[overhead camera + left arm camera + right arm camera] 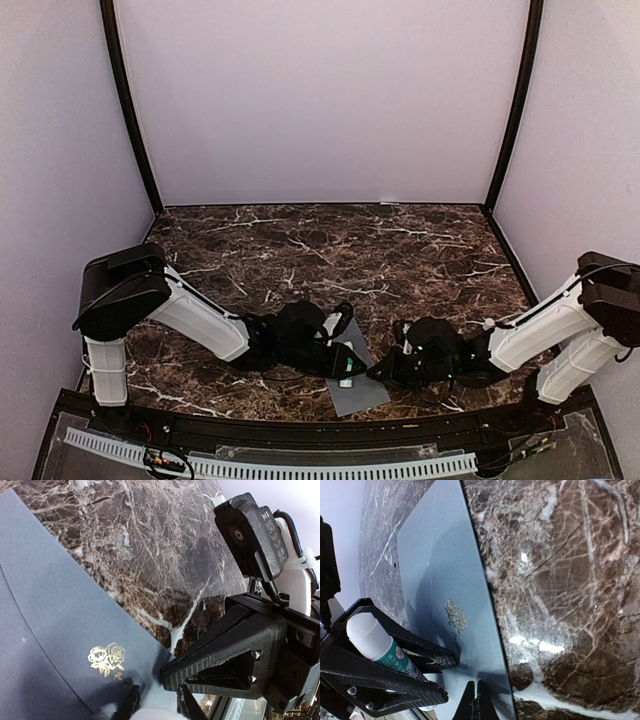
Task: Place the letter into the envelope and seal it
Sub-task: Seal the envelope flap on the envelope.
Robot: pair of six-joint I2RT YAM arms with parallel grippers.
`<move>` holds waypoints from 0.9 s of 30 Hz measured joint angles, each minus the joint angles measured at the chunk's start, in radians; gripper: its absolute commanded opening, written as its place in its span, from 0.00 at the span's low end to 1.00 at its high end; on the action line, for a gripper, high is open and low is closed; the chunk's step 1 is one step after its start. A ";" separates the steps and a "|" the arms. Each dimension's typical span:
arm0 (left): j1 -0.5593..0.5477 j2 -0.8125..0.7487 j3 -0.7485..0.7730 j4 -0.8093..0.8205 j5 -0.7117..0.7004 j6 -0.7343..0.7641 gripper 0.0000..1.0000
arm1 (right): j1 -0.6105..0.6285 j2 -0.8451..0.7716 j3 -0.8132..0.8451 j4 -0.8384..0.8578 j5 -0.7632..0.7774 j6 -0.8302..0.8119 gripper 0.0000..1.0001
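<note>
— Dark marble table (pixel 400 250), lilac walls, and both arms bent low at the near edge. Why are they huddled so close together?

— Both are working over the envelope (pixel 362 392). It lies flat directly beneath the two sets of fingertips. Its gold rose (pixel 106 658) sits just ahead of the left gripper (pixel 437 677).

— Does the left one have something?

— Yes, a glue stick (pixel 377 647), white with a green label. It lies crosswise between the fingers, which are closed down to its width and no further. I'd judge it is there for gluing the flap (the sealing half of the job).

— And the right gripper (pixel 476 700)?

— Its fingers are pressed fully together with nothing between them. The tips come down at the envelope's right edge, just beside the left gripper's tips. I read that as pinning the paper so it won't slide under the glue. Whether the tips actually touch the paper, I cannot tell.

— Is the letter inside?

— No loose sheet shows around either gripper, so it is probably in the envelope, but the paper hides it. I also can't tell from these views whether the flap is folded down.
</note>
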 measured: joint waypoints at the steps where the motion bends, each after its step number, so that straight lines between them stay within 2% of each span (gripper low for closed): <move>1: 0.000 0.000 0.000 0.000 0.000 0.000 0.00 | -0.002 0.002 0.003 0.000 0.001 0.000 0.00; 10: 0.017 -0.018 -0.007 -0.019 -0.016 0.009 0.00 | -0.005 -0.032 0.007 -0.058 0.014 -0.013 0.00; 14: 0.044 -0.084 -0.008 -0.104 -0.035 0.045 0.00 | -0.008 -0.119 0.000 -0.158 0.016 -0.042 0.00; 17: 0.061 -0.186 -0.004 -0.170 -0.060 0.082 0.00 | -0.008 -0.248 -0.003 -0.232 0.023 -0.071 0.01; 22: 0.064 -0.365 0.010 -0.232 -0.065 0.140 0.00 | -0.008 -0.502 -0.002 -0.312 0.029 -0.139 0.20; 27: 0.049 -0.490 0.010 -0.277 -0.002 0.211 0.00 | -0.008 -0.703 0.013 -0.378 -0.010 -0.227 0.42</move>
